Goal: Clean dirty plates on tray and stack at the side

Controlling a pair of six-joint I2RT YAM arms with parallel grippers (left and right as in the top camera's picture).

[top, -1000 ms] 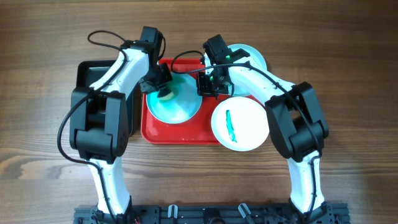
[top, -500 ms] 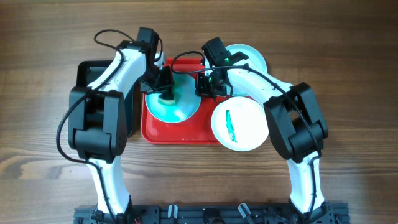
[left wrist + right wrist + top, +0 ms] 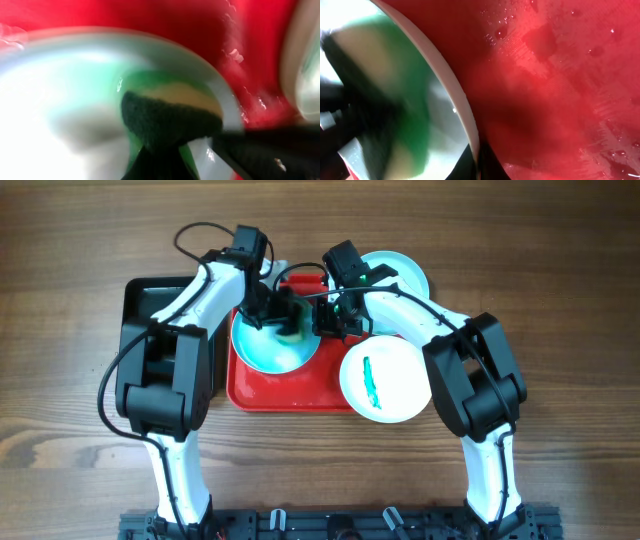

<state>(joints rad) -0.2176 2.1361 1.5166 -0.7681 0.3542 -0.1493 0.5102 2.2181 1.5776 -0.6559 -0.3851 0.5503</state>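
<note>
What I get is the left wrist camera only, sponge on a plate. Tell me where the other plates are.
Observer: A smeared plate overlaps the near right corner of the tray, its green streak unwiped.
Operator: Give me the third.
Observer: The third plate overlaps the tray's far right corner.
Operator: Report the right gripper.
Observer: The right gripper pinches the rim of the plate under your sponge.
</note>
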